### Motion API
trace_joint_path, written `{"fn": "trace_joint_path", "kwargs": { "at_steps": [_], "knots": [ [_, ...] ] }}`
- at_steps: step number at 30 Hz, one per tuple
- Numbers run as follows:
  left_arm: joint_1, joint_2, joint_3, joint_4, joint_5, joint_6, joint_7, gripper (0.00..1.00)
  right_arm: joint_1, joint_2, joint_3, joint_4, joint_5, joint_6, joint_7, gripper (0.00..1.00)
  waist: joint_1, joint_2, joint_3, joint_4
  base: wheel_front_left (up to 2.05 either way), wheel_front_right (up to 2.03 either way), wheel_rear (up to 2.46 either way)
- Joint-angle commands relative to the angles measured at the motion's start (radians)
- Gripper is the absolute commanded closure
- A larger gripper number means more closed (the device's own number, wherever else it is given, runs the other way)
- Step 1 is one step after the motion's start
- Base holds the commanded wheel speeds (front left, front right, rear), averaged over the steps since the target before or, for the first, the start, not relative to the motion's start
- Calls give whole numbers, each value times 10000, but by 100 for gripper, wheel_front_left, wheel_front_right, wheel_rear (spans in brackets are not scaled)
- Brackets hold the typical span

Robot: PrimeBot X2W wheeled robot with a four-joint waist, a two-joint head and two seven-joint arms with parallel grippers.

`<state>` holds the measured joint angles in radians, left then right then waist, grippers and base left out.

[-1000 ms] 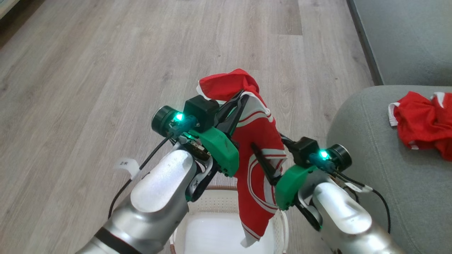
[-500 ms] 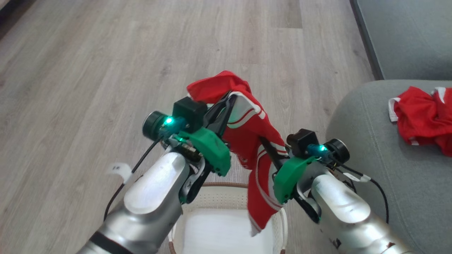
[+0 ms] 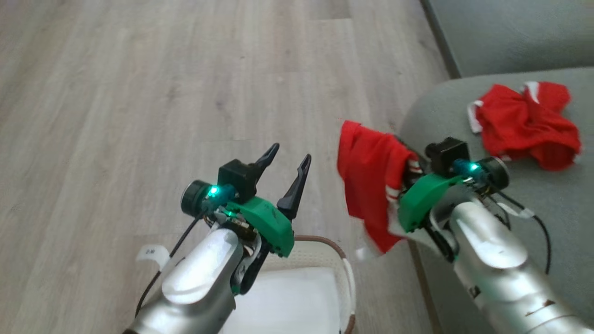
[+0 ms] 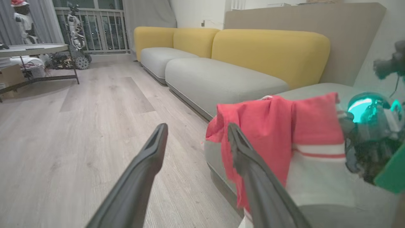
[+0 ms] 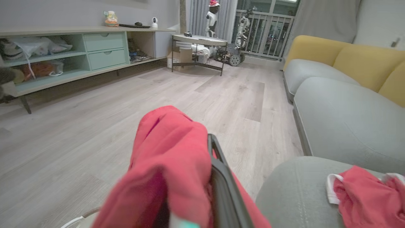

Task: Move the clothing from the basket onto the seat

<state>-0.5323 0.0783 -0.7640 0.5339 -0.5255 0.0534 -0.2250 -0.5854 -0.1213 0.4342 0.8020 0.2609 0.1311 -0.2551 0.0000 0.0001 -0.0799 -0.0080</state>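
Note:
A red garment with white striped trim [image 3: 371, 185] hangs from my right gripper [image 3: 404, 168], which is shut on it at the seat's left edge; the cloth hides most of the fingers. In the right wrist view the garment [image 5: 171, 152] drapes over one dark finger [image 5: 220, 177]. My left gripper [image 3: 290, 157] stands open above the basket with nothing between its fingers [image 4: 152, 155]. The cream basket [image 3: 345, 273] with a brown rim shows its white bottom below my left arm. On the grey-green seat [image 3: 547, 208] lies another crumpled red garment [image 3: 524, 123].
Pale wood floor [image 3: 162, 93] spreads to the left and ahead. Another grey sofa cushion [image 3: 510, 32] lies beyond the seat, with yellow backrests [image 4: 272, 47]. A low shelf unit [image 5: 63, 57] and a round table [image 5: 199, 41] stand far across the room.
My left gripper has let go of the garment and opened. The right gripper has carried the garment rightward to the seat's edge. The camera has turned right too.

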Motion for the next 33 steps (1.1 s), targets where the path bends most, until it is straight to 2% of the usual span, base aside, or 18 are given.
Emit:
{"fn": "trace_joint_path", "kwargs": {
  "at_steps": [1, 12, 19, 25, 33],
  "knots": [
    [-361, 71, 321, -209, -94, 32, -121, 0, -497, -12, -21, -393, -83, -4, -67, 100, 0, -1, 80, -434, 0, 0, 0],
    [-47, -140, 194, 87, -193, -36, -316, 0, -603, -755, -661, -1147, -313, -4, -37, 100, 0, -1, 394, -2432, 0, 0, 0],
    [-84, -221, 176, 106, -150, -84, -358, 0, -529, -1047, -845, -1796, -116, -4, 304, 100, 0, -1, 692, -3301, 0, 0, 0],
    [-145, -259, 187, -3, 19, -94, -365, 0, -442, -1242, -872, -2231, 82, -4, 673, 100, 0, -1, 969, -3491, 0, 0, 0],
    [-291, -271, 332, -257, 289, -14, -366, 0, -1625, -1731, -625, -2317, 478, -4, 1213, 100, 0, -1, 1586, -3011, 0, 0, 0]
  ]
}}
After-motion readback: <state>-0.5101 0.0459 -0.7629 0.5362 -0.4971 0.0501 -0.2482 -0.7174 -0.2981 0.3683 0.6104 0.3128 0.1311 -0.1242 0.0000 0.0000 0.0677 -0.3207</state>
